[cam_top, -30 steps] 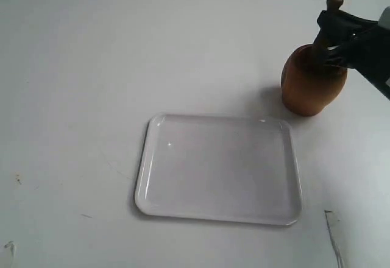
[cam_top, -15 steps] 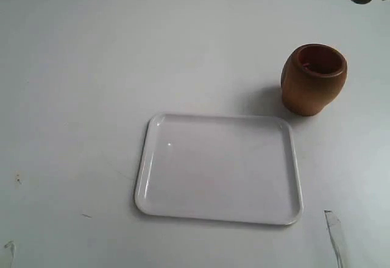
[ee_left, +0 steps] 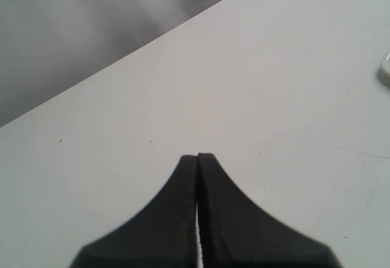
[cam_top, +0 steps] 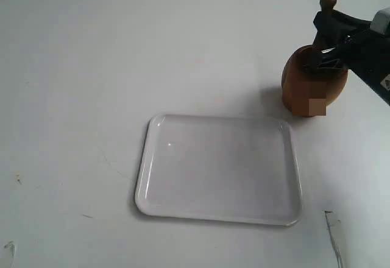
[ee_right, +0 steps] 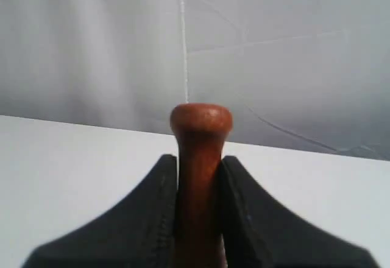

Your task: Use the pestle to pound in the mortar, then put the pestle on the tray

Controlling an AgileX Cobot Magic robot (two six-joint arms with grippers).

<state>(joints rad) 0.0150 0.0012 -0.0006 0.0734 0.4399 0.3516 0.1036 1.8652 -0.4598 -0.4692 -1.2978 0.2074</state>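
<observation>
The reddish-brown wooden mortar (cam_top: 312,88) stands at the right of the table, beyond the tray's far right corner. My right gripper (cam_top: 326,33) is shut on the neck of the reddish-brown pestle (cam_top: 328,5), just above the mortar's mouth; the pestle's thick end is down inside the mortar, hidden. In the right wrist view the pestle's knob (ee_right: 201,122) sticks out past the fingers of the right gripper (ee_right: 200,161). The white tray (cam_top: 183,210) lies flat in the middle, with nothing in it. My left gripper (ee_left: 198,157) is shut on nothing, above bare table.
A white table (cam_top: 85,67) carries everything. A small scrap of something pale lies near the front right edge (cam_top: 334,234). One corner of the tray (ee_left: 384,69) shows at the edge of the left wrist view.
Half a second ago the right gripper and pestle were lifted up, almost out of view, with the mortar's mouth uncovered. Now the pestle is back down in the mortar.
</observation>
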